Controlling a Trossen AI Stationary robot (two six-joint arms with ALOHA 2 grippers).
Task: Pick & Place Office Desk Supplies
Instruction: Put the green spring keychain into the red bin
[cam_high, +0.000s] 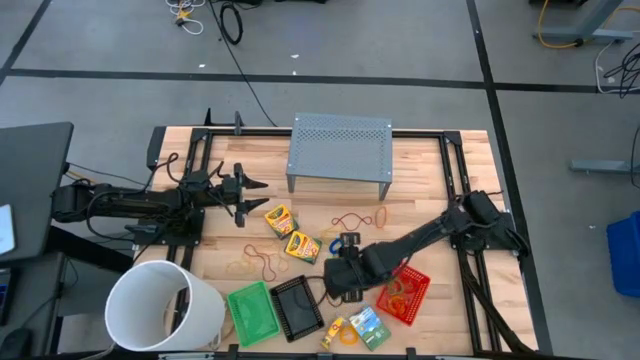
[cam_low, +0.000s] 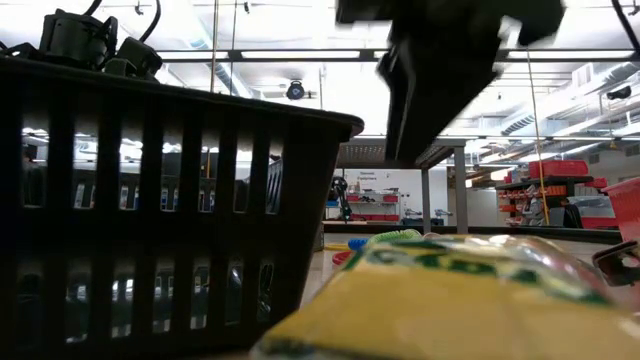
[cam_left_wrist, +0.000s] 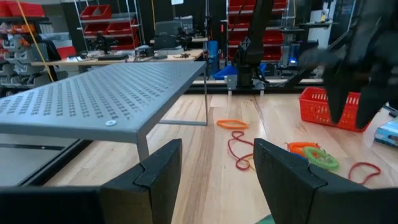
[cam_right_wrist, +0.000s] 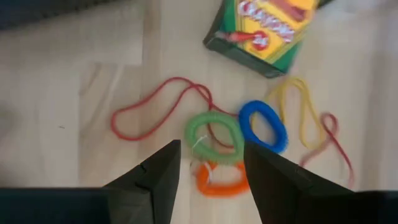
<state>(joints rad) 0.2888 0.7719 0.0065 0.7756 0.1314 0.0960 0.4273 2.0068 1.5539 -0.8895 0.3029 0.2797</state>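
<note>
Wooden table (cam_high: 430, 190), seen from above; items noted from biggest down

White bucket (cam_high: 165, 305) at the near left corner, standing upright with its mouth open upward. Grey perforated stand (cam_high: 340, 148) upright at the far middle

Left arm reaches in from the left edge; left gripper (cam_high: 252, 193) hangs above bare wood just left of the crayon boxes, fingers (cam_left_wrist: 149, 180) spread, nothing between them. Right arm comes in diagonally from the right edge; right gripper (cam_high: 338, 292) is low over the near middle, between the black tray and the red tray, fingers (cam_right_wrist: 155, 174) spread apart and empty, poised over a cluster of rings

Trays along the near edge: green tray (cam_high: 252, 310), black tray (cam_high: 297, 305) just beside it, red tray (cam_high: 405, 295) further right with orange bands inside

Two crayon boxes (cam_high: 290, 232) lie side by side in the middle of the table; a small green and blue box (cam_high: 370, 328) sits at the near edge by the red tray

Under the right gripper: green ring (cam_right_wrist: 214, 137), blue ring (cam_right_wrist: 264, 126) touching it, orange ring (cam_right_wrist: 221, 177) partly hidden by the fingers. A red rubber band (cam_right_wrist: 155, 106) loops beside them

More rubber bands (cam_high: 258, 265) lie loose near the bucket, others (cam_high: 360, 218) before the stand
</note>
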